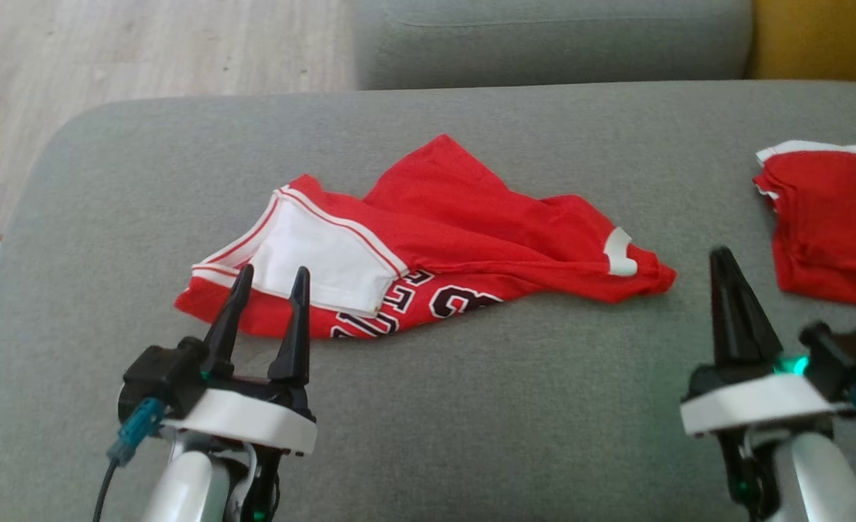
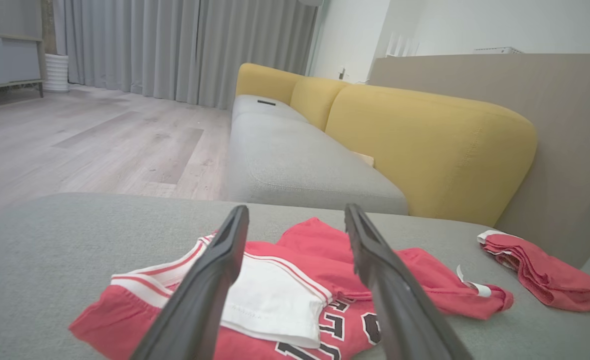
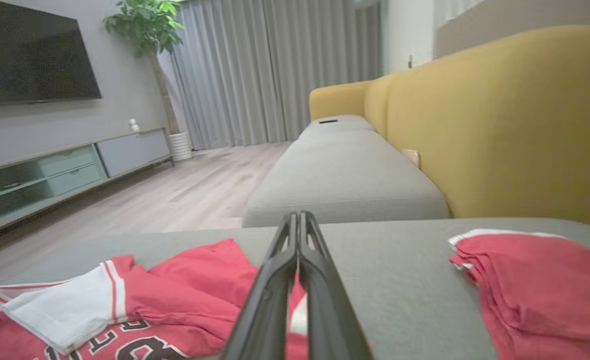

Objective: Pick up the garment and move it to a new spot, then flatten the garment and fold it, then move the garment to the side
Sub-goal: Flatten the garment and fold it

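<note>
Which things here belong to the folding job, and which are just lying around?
Job:
- crumpled red jersey on the grey cushion
- left gripper, open, at the jersey's near edge
- right gripper, shut, apart from the jersey

Lying about:
- folded red garment at the right
- yellow sofa back
- television
- potted plant

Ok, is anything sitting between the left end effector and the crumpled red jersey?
Nothing visible. The open left end effector sits at the near edge of the jersey, pointing at its white panel. The folded red garment lies apart, to the right on the grey cushion.
</note>
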### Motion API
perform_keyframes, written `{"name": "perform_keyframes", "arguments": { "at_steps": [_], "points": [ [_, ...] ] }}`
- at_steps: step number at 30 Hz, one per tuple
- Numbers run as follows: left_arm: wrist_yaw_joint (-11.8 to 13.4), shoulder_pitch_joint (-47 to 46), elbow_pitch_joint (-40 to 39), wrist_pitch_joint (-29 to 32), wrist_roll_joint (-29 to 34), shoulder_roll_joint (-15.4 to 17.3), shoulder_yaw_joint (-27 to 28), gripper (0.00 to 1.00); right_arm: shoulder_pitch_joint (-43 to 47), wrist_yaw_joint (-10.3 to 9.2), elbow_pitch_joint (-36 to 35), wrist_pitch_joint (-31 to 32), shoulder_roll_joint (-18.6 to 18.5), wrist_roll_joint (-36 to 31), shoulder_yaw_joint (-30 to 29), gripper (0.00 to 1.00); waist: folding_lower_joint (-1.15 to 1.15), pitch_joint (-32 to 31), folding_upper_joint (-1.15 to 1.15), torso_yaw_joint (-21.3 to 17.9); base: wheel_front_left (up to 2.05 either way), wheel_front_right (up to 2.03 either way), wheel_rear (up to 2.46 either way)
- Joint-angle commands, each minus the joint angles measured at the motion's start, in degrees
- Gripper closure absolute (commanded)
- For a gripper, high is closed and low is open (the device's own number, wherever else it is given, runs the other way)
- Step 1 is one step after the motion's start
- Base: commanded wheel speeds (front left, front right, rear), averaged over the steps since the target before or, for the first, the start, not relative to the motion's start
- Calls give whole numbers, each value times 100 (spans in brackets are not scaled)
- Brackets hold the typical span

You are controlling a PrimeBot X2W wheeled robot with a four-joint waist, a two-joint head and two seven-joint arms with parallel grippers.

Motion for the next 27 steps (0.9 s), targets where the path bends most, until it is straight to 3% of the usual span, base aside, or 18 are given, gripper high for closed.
{"name": "perform_keyframes", "arguments": {
  "at_steps": [1, 2, 3, 4, 14, 27],
  "points": [
    [-24, -172, -180, -29, -50, 18, 239, 0, -53, -5, -105, -92, 43, 107, 16, 100, 0, 30, 0, -96, 0, 0, 0],
    [-31, -159, -161, -29, -49, 18, 242, 0, 4, -5, -45, -126, 66, 195, -23, 100, 0, 38, 0, -132, 0, 0, 0],
    [-38, -143, -136, -29, -57, 18, 247, 0, 48, -5, 30, -158, 79, 240, -30, 61, 0, 44, 0, -166, 0, 0, 0],
    [-45, -127, -101, -29, -64, 18, 245, 0, 83, -5, 117, -188, 87, 260, -13, 0, 0, 50, 0, -192, 0, 0, 0],
    [-41, -66, -35, -29, -83, 18, 251, 0, 4, -5, 732, -449, 97, 341, 142, 0, 0, 60, 0, -289, 0, 0, 0],
    [-46, -122, -77, -29, -94, 18, 148, 0, -163, -5, 783, -511, 98, 151, 267, 0, 0, 144, 0, -182, 0, 0, 0]
  ]
}}
